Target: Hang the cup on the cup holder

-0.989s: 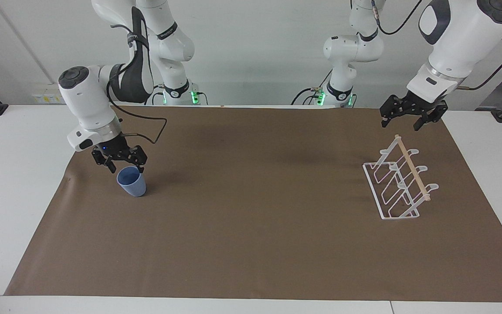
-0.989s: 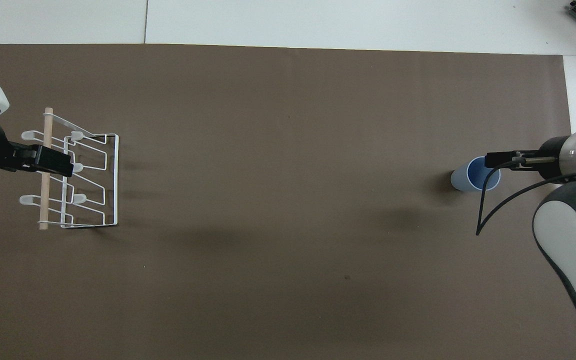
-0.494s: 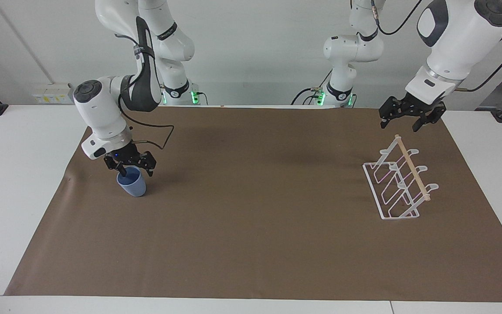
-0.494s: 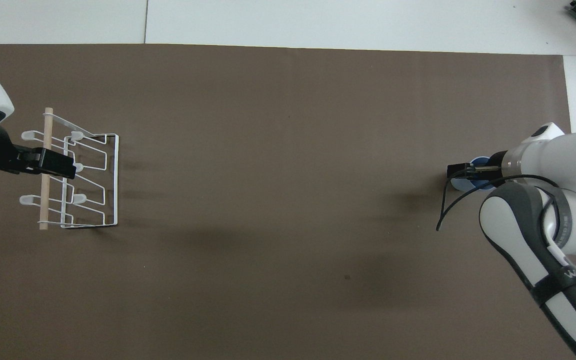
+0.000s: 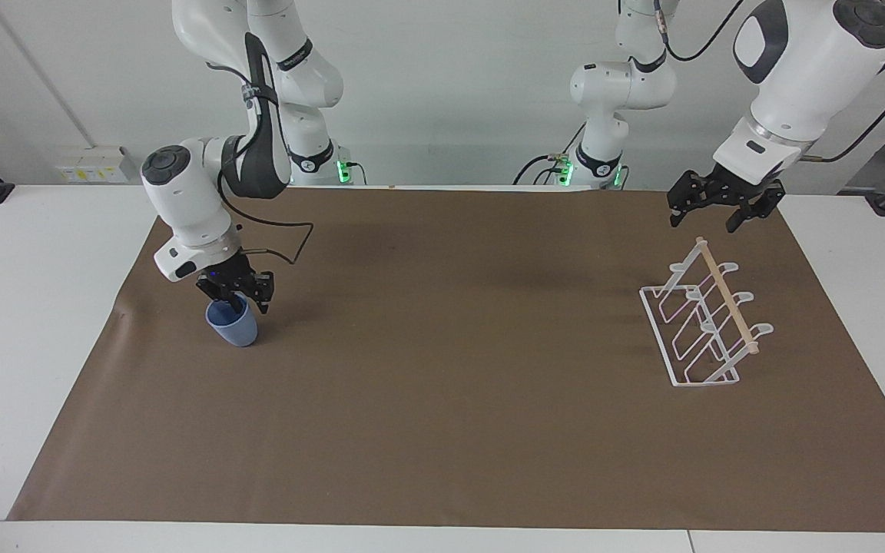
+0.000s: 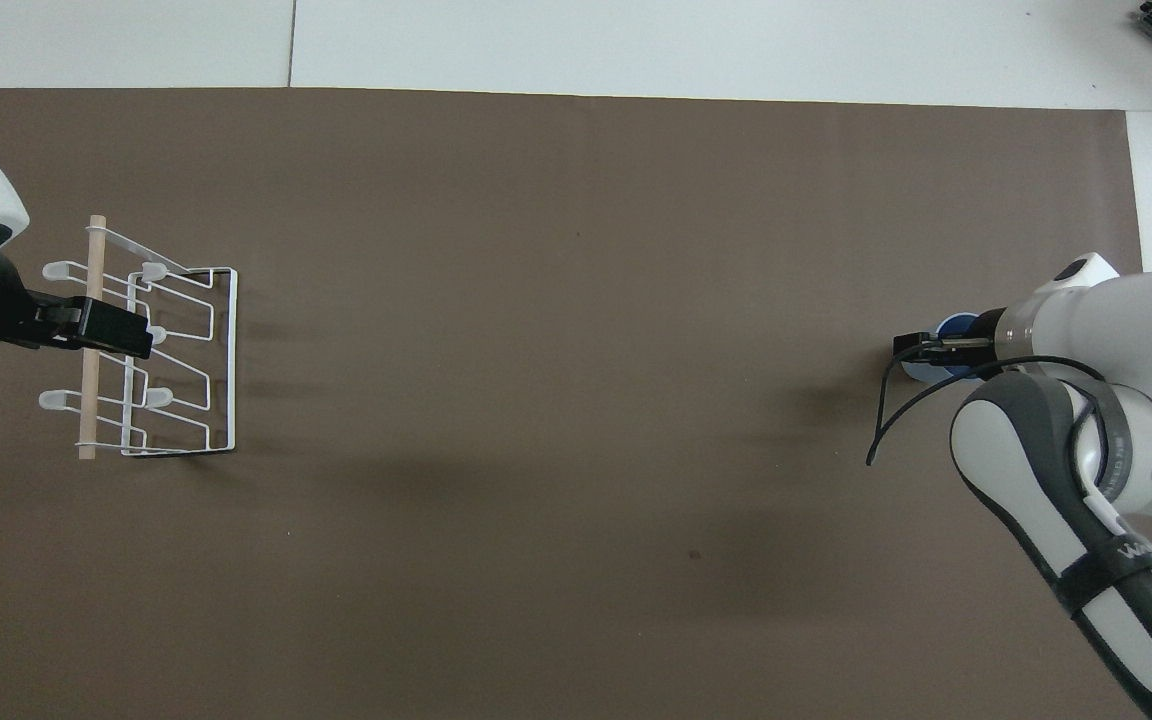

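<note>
The small light-blue plastic cup (image 5: 233, 326), handleless and tapered with a wider rim, stands upright on the brown paper mat (image 5: 442, 399) toward the right arm's end of the table. The right gripper (image 5: 236, 298) sits at the cup's rim on the side toward the middle of the table, its fingers reaching down at the rim wall. They look drawn in around the rim, but whether they actually clamp it cannot be told. In the overhead view the right gripper (image 6: 921, 347) and its wrist cover most of the cup (image 6: 954, 324); only a sliver of blue shows.

The cup holder (image 5: 707, 326), a white wire rack with slanted looped prongs and a light wooden dowel (image 5: 728, 304) along its top, stands on the mat toward the left arm's end, well apart from the cup. No cup hangs on it.

The left gripper (image 5: 715, 209) hangs in the air high over the rack, fingers spread apart, holding nothing. From overhead the left gripper (image 6: 101, 328) overlaps the dowel (image 6: 89, 400); the facing view shows it clear above the rack (image 6: 176, 360). The left arm waits.

The white table (image 5: 28, 322) shows around the mat's edges.
</note>
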